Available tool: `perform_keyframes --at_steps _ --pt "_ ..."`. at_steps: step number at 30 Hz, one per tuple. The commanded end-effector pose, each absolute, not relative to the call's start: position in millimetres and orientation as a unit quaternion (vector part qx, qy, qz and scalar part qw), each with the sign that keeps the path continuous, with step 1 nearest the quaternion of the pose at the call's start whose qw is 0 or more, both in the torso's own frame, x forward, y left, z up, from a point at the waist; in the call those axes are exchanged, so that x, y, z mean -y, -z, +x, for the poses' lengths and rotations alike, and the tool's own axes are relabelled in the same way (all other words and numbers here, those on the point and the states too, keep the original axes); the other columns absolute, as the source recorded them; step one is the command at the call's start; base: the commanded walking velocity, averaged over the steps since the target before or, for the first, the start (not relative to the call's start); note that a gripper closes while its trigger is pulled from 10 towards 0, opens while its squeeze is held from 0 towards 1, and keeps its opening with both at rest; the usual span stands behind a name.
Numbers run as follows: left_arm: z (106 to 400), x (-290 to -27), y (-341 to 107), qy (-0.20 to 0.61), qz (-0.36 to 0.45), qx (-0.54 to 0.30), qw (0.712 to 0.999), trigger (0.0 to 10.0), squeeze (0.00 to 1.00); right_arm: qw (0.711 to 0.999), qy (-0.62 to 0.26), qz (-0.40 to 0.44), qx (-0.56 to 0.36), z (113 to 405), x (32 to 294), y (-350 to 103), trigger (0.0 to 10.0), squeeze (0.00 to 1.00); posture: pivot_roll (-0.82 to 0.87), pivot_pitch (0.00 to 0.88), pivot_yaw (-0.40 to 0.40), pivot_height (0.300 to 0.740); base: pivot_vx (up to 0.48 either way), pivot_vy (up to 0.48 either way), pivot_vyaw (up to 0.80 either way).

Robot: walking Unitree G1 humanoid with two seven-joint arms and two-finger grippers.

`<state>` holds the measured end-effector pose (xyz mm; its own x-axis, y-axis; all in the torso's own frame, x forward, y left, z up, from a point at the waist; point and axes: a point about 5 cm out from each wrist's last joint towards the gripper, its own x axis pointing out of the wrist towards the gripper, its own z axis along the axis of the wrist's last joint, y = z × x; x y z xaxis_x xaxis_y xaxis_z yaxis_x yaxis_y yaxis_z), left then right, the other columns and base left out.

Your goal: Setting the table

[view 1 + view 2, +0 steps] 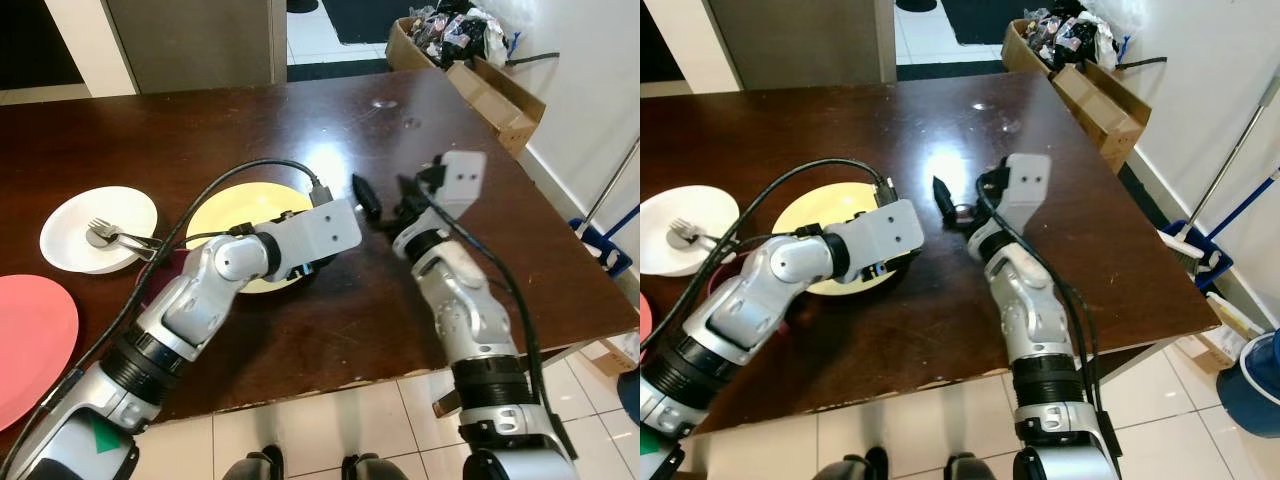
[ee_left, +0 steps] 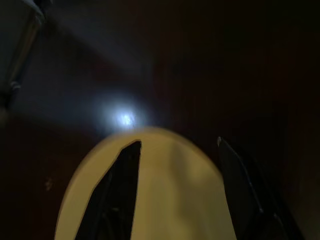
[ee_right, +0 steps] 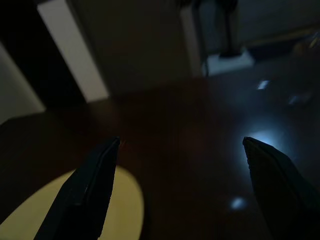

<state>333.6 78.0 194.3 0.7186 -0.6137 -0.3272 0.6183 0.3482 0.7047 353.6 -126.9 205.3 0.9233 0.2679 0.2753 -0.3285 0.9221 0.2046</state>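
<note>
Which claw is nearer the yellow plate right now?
Left. The left claw hangs open right over the yellow plate; the right claw, also open, sits off its far right edge above bare table.

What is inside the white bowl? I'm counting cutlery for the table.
A fork lies in the white bowl, handle over the rim toward the yellow plate. A spoon lies beside it.

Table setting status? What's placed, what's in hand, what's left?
Placed: a white bowl holding a fork and a spoon, a red plate at the table's near-left edge. In hand: the left gripper is open over the yellow plate, not gripping it. The right gripper is open above the bare table. Left: positioning the yellow plate and laying the fork and spoon out.
</note>
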Motion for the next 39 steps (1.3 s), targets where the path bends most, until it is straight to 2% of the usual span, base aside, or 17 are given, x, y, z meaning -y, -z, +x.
perform_keyframes --at_steps 1,7,9,11,13,18,19,20,23,26,27,34,36,38,39 --pt "334.7 -81.2 -181.6 0.372 0.457 -0.024 0.808 10.0 0.00 0.973 -0.140 0.111 0.144 349.7 132.2 -209.8 10.0 0.00 -0.07 0.096 0.074 0.740 0.000 0.000 0.00" --pt "353.8 -102.1 -181.1 0.298 0.544 -0.028 0.783 10.0 0.00 0.973 -0.143 0.093 0.154 340.5 130.5 -211.4 10.0 0.00 -0.06 0.137 0.073 0.740 0.000 0.000 0.00" --pt "354.4 -103.5 -181.7 0.298 0.556 -0.029 0.775 10.0 0.00 0.973 -0.144 0.094 0.150 338.5 129.4 -209.1 10.0 0.00 -0.06 0.148 0.069 0.740 0.000 0.000 0.00" --pt "352.4 -107.2 -176.4 0.305 0.598 -0.034 0.740 10.0 0.00 0.974 -0.149 0.096 0.144 334.7 124.6 -205.2 10.0 0.00 -0.05 0.174 0.068 0.740 0.000 0.000 0.00" --pt "349.4 -109.6 -173.4 0.311 0.619 -0.035 0.720 10.0 0.00 0.973 -0.151 0.097 0.143 331.9 121.7 -204.7 10.0 0.00 -0.05 0.187 0.067 0.740 0.000 0.000 0.00" --pt "339.7 -108.3 -172.8 0.345 0.607 -0.034 0.715 10.0 0.00 0.973 -0.152 0.101 0.143 328.3 120.9 -205.0 10.0 0.00 -0.04 0.197 0.064 0.740 0.000 0.000 0.00" --pt "339.7 -108.3 -172.8 0.345 0.607 -0.034 0.715 10.0 0.00 0.973 -0.152 0.101 0.143 328.3 120.9 -205.0 10.0 0.00 -0.04 0.197 0.064 0.740 0.000 0.000 0.00" --pt "330.3 -104.6 -172.0 0.388 0.576 -0.042 0.718 10.0 0.00 0.973 -0.151 0.100 0.144 327.9 122.9 -206.6 10.0 0.00 -0.04 0.205 0.064 0.740 0.000 0.000 0.00" --pt "320.7 -98.0 -173.9 0.436 0.539 -0.034 0.720 10.0 0.00 0.973 -0.150 0.098 0.147 328.1 125.3 -209.9 10.0 0.00 -0.04 0.206 0.065 0.740 0.000 0.000 0.00" --pt "316.3 -95.6 -175.3 0.455 0.520 -0.034 0.722 10.0 0.00 0.973 -0.149 0.098 0.148 328.1 125.9 -210.5 10.0 0.00 -0.04 0.205 0.066 0.740 0.000 0.000 0.00" --pt "307.8 -91.5 -179.2 0.489 0.483 -0.033 0.726 10.0 0.00 0.973 -0.146 0.099 0.148 327.8 127.3 -211.0 10.0 0.00 -0.04 0.205 0.066 0.740 0.000 0.000 0.00" --pt "296.9 -84.4 -184.4 0.526 0.436 -0.023 0.730 10.0 0.00 0.975 -0.140 0.102 0.140 328.5 131.9 -208.2 10.0 0.00 -0.05 0.195 0.063 0.740 0.000 0.000 0.00" --pt "297.4 -80.7 -189.1 0.523 0.406 -0.013 0.749 10.0 0.00 0.976 -0.136 0.103 0.135 328.6 134.9 -206.0 10.0 0.00 -0.05 0.189 0.062 0.740 0.000 0.000 0.00" --pt "307.8 -81.4 -201.9 0.486 0.370 0.004 0.792 10.0 0.00 0.977 -0.134 0.103 0.132 327.8 137.5 -204.7 10.0 0.00 -0.06 0.182 0.063 0.740 0.000 0.000 0.00" --pt "307.8 -81.4 -201.9 0.486 0.370 0.004 0.792 10.0 0.00 0.977 -0.134 0.103 0.132 327.8 137.5 -204.7 10.0 0.00 -0.06 0.182 0.063 0.740 0.000 0.000 0.00"
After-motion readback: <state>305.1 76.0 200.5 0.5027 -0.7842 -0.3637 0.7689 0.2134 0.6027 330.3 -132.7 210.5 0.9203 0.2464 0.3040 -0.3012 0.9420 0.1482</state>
